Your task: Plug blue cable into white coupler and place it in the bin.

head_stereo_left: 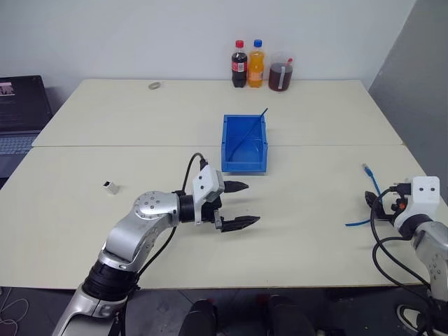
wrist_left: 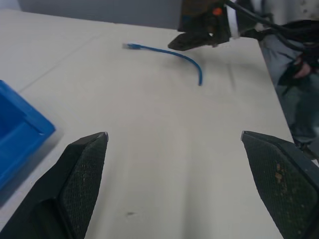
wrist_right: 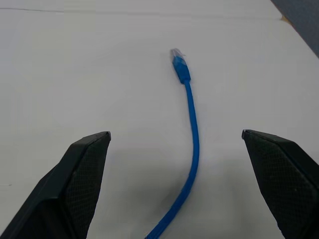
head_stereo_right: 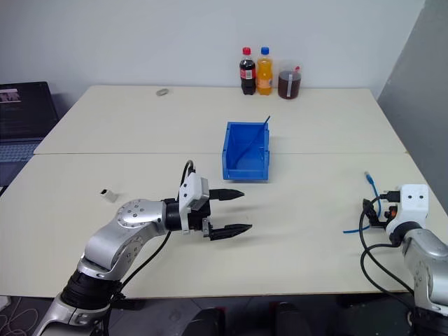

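On the table's right side, near its edge: the blue cable (wrist_right: 192,144), loose, gently curved, clear plug (wrist_right: 179,62) at the far end, nothing touching it. Looks thin and very light, limp along the cord, stiff only at the plugs; probably apt to slide or swing when lifted. Best taken just behind the plug, on the boot, so the tip stays steady for insertion; a pinch mid-cord would likely leave the plug drooping. Framed between the spread fingers of the right gripper (wrist_right: 174,184), hovering over the near part of the cord, empty.

Far across on the left side: the white coupler (head_stereo_left: 110,186), tiny, boxy, hard, alone on the table (head_stereo_left: 315,231). Likely slippery and easy to knock away; needs a square pinch on its flat sides, socket left uncovered. Well apart from the cable.

At centre: the left gripper (head_stereo_left: 238,204), fingers wide, empty, pointing toward the cable side, just in front of the bin (head_stereo_left: 227,143). Bin open-topped, a dark thin strand leaning inside.

At the back edge: two drink bottles (head_stereo_left: 257,64) and a jug of dark liquid.
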You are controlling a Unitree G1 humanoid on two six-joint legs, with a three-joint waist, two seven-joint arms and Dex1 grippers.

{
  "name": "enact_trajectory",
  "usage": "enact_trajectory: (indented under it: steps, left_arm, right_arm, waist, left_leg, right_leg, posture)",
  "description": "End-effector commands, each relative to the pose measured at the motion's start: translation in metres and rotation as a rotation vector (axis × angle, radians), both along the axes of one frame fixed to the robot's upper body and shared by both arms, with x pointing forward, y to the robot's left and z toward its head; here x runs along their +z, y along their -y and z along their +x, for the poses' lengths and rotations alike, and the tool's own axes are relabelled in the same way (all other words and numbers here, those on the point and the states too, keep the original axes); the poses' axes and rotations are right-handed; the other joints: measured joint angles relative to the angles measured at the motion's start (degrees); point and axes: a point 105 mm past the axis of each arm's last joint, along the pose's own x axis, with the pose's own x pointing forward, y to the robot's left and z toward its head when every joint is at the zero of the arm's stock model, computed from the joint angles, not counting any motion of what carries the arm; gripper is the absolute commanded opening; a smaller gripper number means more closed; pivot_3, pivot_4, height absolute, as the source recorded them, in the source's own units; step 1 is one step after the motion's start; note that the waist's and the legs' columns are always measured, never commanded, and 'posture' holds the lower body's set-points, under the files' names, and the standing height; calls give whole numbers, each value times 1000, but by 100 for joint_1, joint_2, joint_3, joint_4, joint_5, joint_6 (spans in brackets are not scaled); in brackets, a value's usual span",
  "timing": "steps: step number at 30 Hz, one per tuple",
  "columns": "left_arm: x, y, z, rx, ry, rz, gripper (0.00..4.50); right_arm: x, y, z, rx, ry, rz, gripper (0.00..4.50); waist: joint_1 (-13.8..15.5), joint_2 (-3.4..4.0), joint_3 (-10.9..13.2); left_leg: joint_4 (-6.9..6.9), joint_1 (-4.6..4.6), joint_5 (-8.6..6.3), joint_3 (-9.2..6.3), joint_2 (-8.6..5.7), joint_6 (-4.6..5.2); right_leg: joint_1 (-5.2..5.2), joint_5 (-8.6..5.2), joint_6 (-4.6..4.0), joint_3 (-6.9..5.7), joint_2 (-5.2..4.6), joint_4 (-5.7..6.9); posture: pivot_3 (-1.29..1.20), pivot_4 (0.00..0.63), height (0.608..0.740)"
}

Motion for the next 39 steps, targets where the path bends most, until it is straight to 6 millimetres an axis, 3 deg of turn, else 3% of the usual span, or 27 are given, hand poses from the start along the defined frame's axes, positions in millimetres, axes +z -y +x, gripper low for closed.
enact_trajectory:
  steps: [1, 6, 17, 23, 24, 28, 32, 34, 39]
  left_arm:
    - [9, 5, 1, -28, 48, 12, 4500]
    - [5, 7, -3, -54, 44, 32, 4500]
    - [5, 5, -4, -50, 34, 33, 4500]
    - [5, 5, -5, -52, 33, 28, 4500]
    - [5, 4, -5, -48, 31, 26, 4500]
    - [2, -2, -8, -33, 21, 23, 4500]
    - [-4, -13, -7, 24, 22, 31, 4500]
    - [-8, -24, -4, 93, 27, 33, 4500]
    - [-29, -60, -8, 239, -7, 82, 4500]
  right_arm:
    - [5, 15, 4, -33, -25, -10, 4487]
    - [-8, 25, 12, -55, -93, 3, 4487]
    - [-20, 30, 14, -40, -149, 61, 1661]
    - [-12, 35, 17, -24, -123, 84, 195]
    - [-9, 36, 18, -8, -119, 73, 9]
    - [8, 34, 17, 146, -117, 20, 9]
    - [31, 4, 16, 435, -110, -86, 9]
    - [41, -28, 12, 652, -109, -194, 9]
    - [32, -99, 4, 1067, -149, -492, 9]
  waist:
    - [3, 0, 0]
    - [0, 0, 0]
    - [0, 0, 0]
    - [-1, 0, 0]
    - [0, 0, 0]
    - [1, 1, 1]
    - [-23, 14, 9]
    - [-53, 15, 10]
    - [-113, 13, 13]
  left_leg:
    - [0, 0, 0, 0, -1, 0]
    - [0, -2, 0, 2, -1, 1]
    - [5, 1, 0, 5, 0, 1]
    - [5, 1, 0, 5, 0, 1]
    - [5, 1, 0, 5, 0, 1]
    - [4, 0, 0, 8, -1, 1]
    - [3, 0, -1, 11, 0, 3]
    - [3, 2, -1, 11, 4, 3]
    - [1, 6, -1, 6, 13, 3]
  right_leg:
    - [0, 0, 0, 0, -1, -1]
    - [-1, 0, 0, 1, -1, -2]
    - [5, 1, 2, 2, -1, -2]
    - [5, 1, 2, 2, -1, -2]
    - [5, 1, 2, 2, -1, -2]
    - [3, 1, 2, 4, -2, -3]
    - [0, 0, 2, 6, -1, -5]
    - [-2, 0, 3, 7, 2, -4]
    - [-2, -1, 2, 2, 7, -4]
  posture:
    - [0, 150, 740]
    - [0, 150, 740]
    - [0, 150, 740]
    - [0, 150, 740]
    - [0, 150, 740]
    - [0, 150, 740]
    - [0, 150, 740]
    - [0, 150, 740]
    - [0, 150, 740]
